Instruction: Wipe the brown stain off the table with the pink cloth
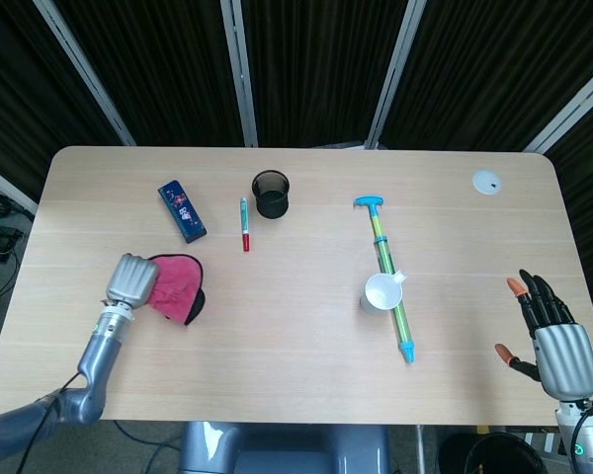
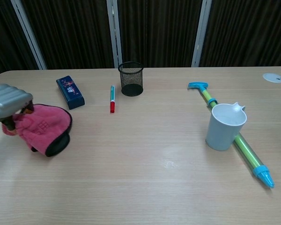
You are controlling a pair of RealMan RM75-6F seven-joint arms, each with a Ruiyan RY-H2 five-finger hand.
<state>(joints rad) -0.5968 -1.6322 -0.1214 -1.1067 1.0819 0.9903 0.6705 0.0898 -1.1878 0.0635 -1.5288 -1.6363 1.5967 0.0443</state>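
The pink cloth (image 1: 177, 283) with a dark edge lies bunched on the table's left side, also seen in the chest view as the pink cloth (image 2: 43, 125). My left hand (image 1: 130, 279) presses down on its left part with fingers curled over it; the chest view shows that left hand (image 2: 7, 101) at the frame's left edge. No brown stain is plain to see on the wood. My right hand (image 1: 546, 329) hovers off the table's front right corner, fingers spread, holding nothing.
A blue box (image 1: 182, 210), a red and green pen (image 1: 244, 224) and a black mesh cup (image 1: 271, 194) stand at the back left. A white mug (image 1: 381, 292) sits against a green and blue pump tube (image 1: 390, 280) at centre right. A white disc (image 1: 487, 182) lies far right.
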